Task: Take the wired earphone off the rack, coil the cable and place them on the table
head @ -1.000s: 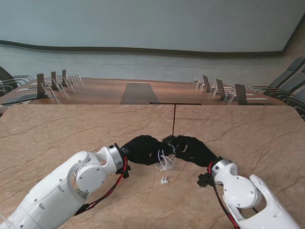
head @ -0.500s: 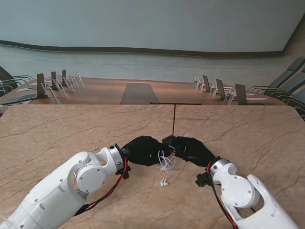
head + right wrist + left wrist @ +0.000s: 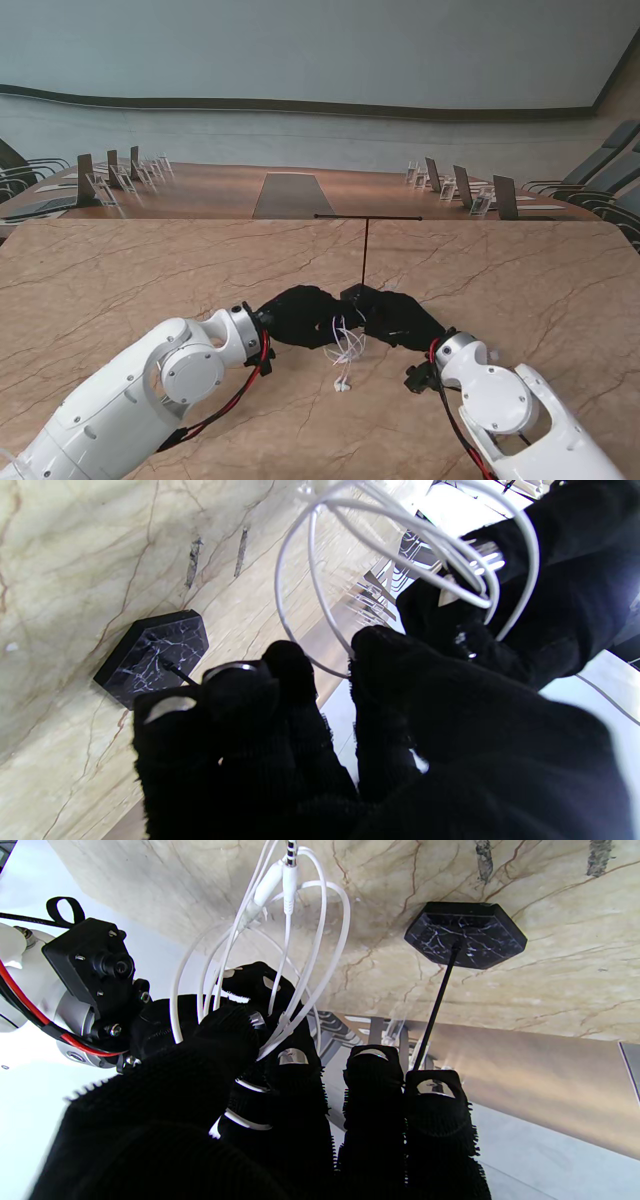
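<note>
Earphone cable [image 3: 347, 345]: white, gathered in several loops between both hands, off the rack; its plug and a strand hang toward the marble surface [image 3: 120, 280], near the middle of the scene.
Left hand [image 3: 300, 316]: black-gloved, thumb and fingers [image 3: 292, 1060] pinched shut on the loops.
Right hand [image 3: 402, 318]: black-gloved, just right of the loops, fingers [image 3: 285, 670] curled with strands passing between them; a firm grip cannot be confirmed.
Rack [image 3: 366, 250]: thin black T-shaped stand, dark marbled base [image 3: 465, 934], just beyond the hands, bar bare.
</note>
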`<state>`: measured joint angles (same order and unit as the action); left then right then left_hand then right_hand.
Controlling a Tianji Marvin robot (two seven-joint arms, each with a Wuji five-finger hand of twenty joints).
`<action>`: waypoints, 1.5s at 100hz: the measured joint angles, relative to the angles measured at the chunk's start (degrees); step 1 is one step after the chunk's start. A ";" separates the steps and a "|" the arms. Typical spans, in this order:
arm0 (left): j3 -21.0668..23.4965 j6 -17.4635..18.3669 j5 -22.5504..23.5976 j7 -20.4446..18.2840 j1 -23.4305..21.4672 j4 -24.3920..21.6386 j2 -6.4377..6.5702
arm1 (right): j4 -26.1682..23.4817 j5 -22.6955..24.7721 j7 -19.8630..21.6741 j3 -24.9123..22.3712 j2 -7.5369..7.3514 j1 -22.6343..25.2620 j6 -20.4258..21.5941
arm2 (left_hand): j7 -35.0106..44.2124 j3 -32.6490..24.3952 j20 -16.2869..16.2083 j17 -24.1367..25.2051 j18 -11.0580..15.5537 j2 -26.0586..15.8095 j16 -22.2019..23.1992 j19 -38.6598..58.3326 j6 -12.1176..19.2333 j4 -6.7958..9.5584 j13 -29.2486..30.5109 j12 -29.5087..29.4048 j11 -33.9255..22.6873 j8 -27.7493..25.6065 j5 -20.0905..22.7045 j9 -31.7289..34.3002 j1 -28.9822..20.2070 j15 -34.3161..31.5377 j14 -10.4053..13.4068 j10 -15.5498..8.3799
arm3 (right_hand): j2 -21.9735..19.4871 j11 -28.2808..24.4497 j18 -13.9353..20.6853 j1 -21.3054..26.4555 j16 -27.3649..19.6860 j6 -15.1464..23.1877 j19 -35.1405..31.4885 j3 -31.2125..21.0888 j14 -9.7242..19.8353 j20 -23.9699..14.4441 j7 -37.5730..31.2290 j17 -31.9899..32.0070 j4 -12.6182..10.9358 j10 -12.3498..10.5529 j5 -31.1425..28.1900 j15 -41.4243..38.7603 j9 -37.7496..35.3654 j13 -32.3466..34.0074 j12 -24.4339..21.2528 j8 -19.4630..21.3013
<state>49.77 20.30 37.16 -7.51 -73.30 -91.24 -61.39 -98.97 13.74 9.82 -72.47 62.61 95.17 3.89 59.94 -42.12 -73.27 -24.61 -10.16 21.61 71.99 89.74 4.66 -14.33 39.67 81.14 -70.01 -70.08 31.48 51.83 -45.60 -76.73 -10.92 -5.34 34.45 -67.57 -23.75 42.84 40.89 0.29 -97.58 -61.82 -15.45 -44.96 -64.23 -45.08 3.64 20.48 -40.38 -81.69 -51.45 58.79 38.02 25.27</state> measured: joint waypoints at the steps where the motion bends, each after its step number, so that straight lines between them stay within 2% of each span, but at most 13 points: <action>1: -0.01 -0.01 -0.01 0.02 0.01 0.01 0.00 | -0.03 -0.02 0.00 0.03 0.00 0.00 -0.07 | 0.00 0.00 0.00 0.00 0.00 0.00 0.00 0.00 0.00 0.00 0.00 0.00 0.00 0.00 0.00 0.00 0.00 0.00 0.00 0.00 | 0.11 0.09 -0.13 0.00 -0.23 -0.05 -0.01 -0.04 -0.06 0.36 -0.01 -0.10 0.00 0.00 -0.02 0.17 0.00 0.09 0.00 0.00; 6: -0.07 -0.04 -0.05 0.15 0.03 0.07 -0.03 | -0.20 -0.35 0.02 0.23 0.00 0.00 -0.46 | 0.00 0.00 0.00 0.00 0.00 0.00 0.00 0.00 0.00 0.00 0.00 0.00 0.00 0.00 0.00 0.00 0.00 0.00 0.00 0.00 | 0.99 0.57 -0.54 0.03 -0.62 -0.35 -0.04 -1.28 -0.18 0.93 -0.02 -1.03 1.23 0.00 -0.61 0.51 -0.82 0.97 0.01 -0.11; 40: -0.23 -0.32 0.15 2.37 0.02 0.56 -0.41 | -1.19 -1.99 2.20 1.23 -0.08 0.02 -2.26 | 0.00 0.30 0.46 0.00 0.00 0.00 0.00 0.00 0.00 0.00 0.00 0.00 0.00 0.00 0.00 0.00 -0.09 0.00 0.00 0.00 | 2.31 2.43 -3.16 0.07 -1.67 -1.13 -0.03 -2.95 -1.02 3.57 -0.04 -4.44 1.23 0.41 -1.72 2.90 -2.98 4.22 0.04 -0.69; 51: 0.06 -0.32 0.62 2.71 -0.25 0.55 -0.51 | -1.45 -1.95 1.45 1.11 -0.03 0.36 -2.36 | 0.00 0.96 0.55 0.62 0.00 -0.01 -0.03 0.00 0.41 0.03 -0.09 0.00 0.00 0.00 0.00 0.00 -0.20 0.16 0.00 0.00 | 3.12 5.22 -5.09 1.12 -2.17 -2.48 1.84 -2.42 -2.67 4.70 -0.04 -3.58 1.24 1.84 -2.42 6.53 -3.43 4.04 -1.30 -6.14; 56: 0.47 -0.38 1.02 2.75 -0.60 0.46 -0.55 | -1.63 -1.85 0.91 0.79 0.06 0.68 -2.38 | -0.30 2.46 0.57 1.02 0.03 -0.23 -0.04 -0.23 0.52 0.09 -0.16 0.00 0.00 0.00 0.00 -0.01 -1.17 0.76 0.00 0.01 | 1.73 5.35 -5.21 1.78 -2.14 -2.88 2.51 0.04 -3.37 4.77 0.07 0.14 1.17 2.78 -2.11 7.42 -0.50 0.99 -2.50 -9.70; 68: 1.17 -0.72 1.75 3.15 -1.40 0.31 -0.56 | -1.89 -0.12 2.75 -0.80 0.10 1.32 -1.81 | -1.92 5.54 0.69 3.56 0.17 -1.24 -0.05 -2.03 1.90 0.13 -2.94 0.06 1.02 -0.03 -0.03 -1.40 -2.30 2.61 0.09 0.06 | -4.46 5.18 0.15 1.07 -1.99 -2.87 6.21 11.66 -3.60 5.33 2.59 14.61 0.25 4.27 8.25 8.46 14.09 -13.47 -3.58 -13.60; 75: 1.37 -0.89 2.03 3.31 -1.72 0.22 -0.54 | -2.17 -0.07 5.25 -1.70 -0.20 1.57 -1.70 | -2.24 5.74 1.09 4.50 0.22 -1.24 -0.05 -2.74 2.15 0.13 -3.75 0.48 1.16 -0.59 -0.03 -1.97 -2.31 3.20 0.11 0.07 | -8.06 5.17 3.72 -2.33 -2.09 -2.40 10.28 15.44 -3.43 5.56 6.94 23.01 0.06 4.27 13.80 11.01 22.68 -22.06 -6.01 -12.66; 82: 1.54 -0.95 2.22 3.39 -1.93 0.13 -0.52 | -2.54 -0.35 6.47 -2.29 -0.64 1.89 -1.71 | -2.35 5.86 1.34 5.50 0.24 -1.24 -0.05 -3.55 2.49 0.13 -4.49 0.50 1.61 -0.63 -0.03 -2.20 -2.31 3.73 0.14 0.14 | -10.87 5.55 6.76 -6.80 -2.46 -2.12 13.98 18.66 -2.81 5.66 11.99 29.74 -0.03 2.71 19.49 14.14 29.96 -29.14 -8.21 -7.73; 90: 1.72 -1.20 2.49 3.21 -2.12 -0.12 -0.46 | -2.82 -0.54 6.73 -2.97 -0.96 2.31 -1.71 | -2.60 5.87 1.47 6.53 0.29 -1.25 -0.05 -4.33 2.62 0.13 -5.36 1.32 1.79 -0.68 -0.03 -4.30 -2.31 4.30 0.20 0.49 | -13.34 7.97 9.85 -9.14 -3.57 -0.77 17.58 22.01 -1.53 6.21 14.48 35.05 -0.09 0.46 27.18 17.42 36.38 -35.60 -10.23 -6.67; 93: 1.78 -1.27 2.57 3.12 -2.16 -0.22 -0.43 | -2.87 -0.54 6.93 -3.26 -1.05 2.43 -1.68 | -2.68 5.87 1.73 6.98 0.30 -1.25 -0.06 -4.91 2.64 0.13 -5.72 1.33 2.17 -0.77 -0.03 -4.37 -2.31 4.37 0.21 0.64 | -14.11 8.88 10.75 -10.03 -4.04 -0.30 18.50 23.64 -0.81 6.21 14.82 36.38 -1.26 -0.19 29.37 18.40 38.00 -37.39 -10.98 -6.60; 111: 2.21 -1.74 3.26 2.80 -2.57 -0.76 -0.32 | -2.88 0.86 6.89 -4.45 -1.26 3.14 -0.32 | -3.57 5.87 3.00 10.15 0.89 -1.25 -0.05 -7.47 3.28 0.13 -8.33 2.41 4.02 -1.50 -0.03 -7.46 -2.30 6.51 0.89 0.70 | -16.79 11.97 13.06 -12.18 -4.84 0.28 22.77 27.45 1.40 6.21 18.55 39.14 -1.27 -2.36 34.23 22.17 41.62 -41.22 -13.79 -10.51; 122: 2.55 -2.24 3.71 2.64 -3.01 -1.16 -0.24 | -2.87 0.75 7.34 -5.15 -1.35 3.45 -0.23 | -3.89 5.87 3.98 12.90 1.12 -1.25 -0.05 -9.47 3.42 0.13 -11.39 2.50 5.15 -2.16 -0.03 -9.84 -2.29 8.56 1.36 0.83 | -18.20 13.55 13.18 -12.80 -4.93 0.38 24.21 28.83 1.56 6.21 21.91 39.34 -3.19 -2.89 34.23 22.90 41.75 -40.75 -14.83 -13.39; 150: 3.33 -3.34 6.11 3.01 -4.07 -2.04 -0.10 | -2.93 -0.31 7.22 -6.50 -1.37 4.38 -0.08 | -6.24 5.42 10.62 22.76 2.41 -1.24 -0.05 -15.97 5.51 0.05 -21.05 3.86 12.43 -3.77 0.68 -20.46 -1.47 14.79 3.17 2.09 | -18.59 14.99 13.22 -12.71 -4.95 0.48 25.03 30.73 1.58 6.21 18.91 39.90 -4.80 -2.97 34.23 23.74 41.77 -41.34 -15.53 -13.07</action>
<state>53.10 16.96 43.27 -4.50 -77.37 -93.28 -61.50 -101.90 13.43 17.04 -78.97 61.24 99.55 3.80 53.71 -36.70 -62.65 -1.85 -7.75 20.37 71.93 73.77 10.17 -14.28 18.63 85.00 -57.58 -73.85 32.15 31.36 -47.08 -61.94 -7.75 -3.25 15.86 -52.58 -10.53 30.14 35.94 0.77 -72.55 -31.09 -13.88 -38.75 -45.32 -5.17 -1.16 17.51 -6.15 -57.96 -9.68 17.45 22.49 12.20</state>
